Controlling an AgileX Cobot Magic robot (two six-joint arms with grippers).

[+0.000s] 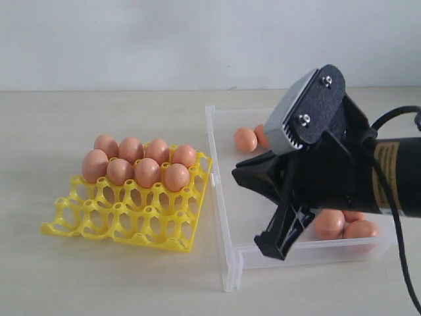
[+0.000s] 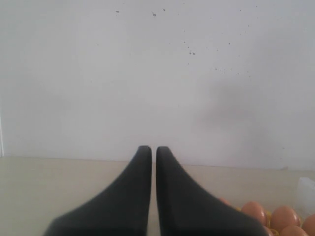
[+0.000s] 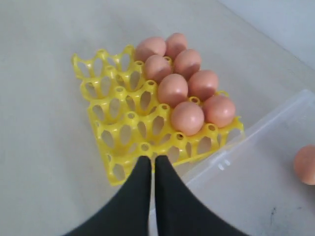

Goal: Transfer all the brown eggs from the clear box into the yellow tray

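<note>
My right pincer (image 3: 153,158) hangs above the seam where the yellow tray (image 1: 118,217) meets the clear box (image 1: 245,217). Its blades are pressed together with only a hairline slit between them, and they carry nothing. Tray and box sit side by side on the pale tabletop (image 1: 99,276), nearly touching, which I judge keeps each carry short. Eight brown eggs (image 1: 147,172) fill the two far rows of the tray, one per cup and seated among the raised pegs, so they cannot roll. The two near rows are bare lattice, and filling from the back means I never have to reach over seated eggs. The box holds loose eggs in two places: a pair near its far corner on the tray side (image 1: 245,139), and a cluster at the near right corner (image 1: 329,224), partly hidden behind my own arm, so I cannot count them surely. That puts the job roughly half done. Before the next pick I would need to part the blades and come down astride one egg, gently, since a smooth shell slips or cracks under a hard squeeze. My left pincer (image 2: 153,147) is likewise closed and empty, pointed at the blank wall (image 2: 147,73) and parked clear of the work.
</note>
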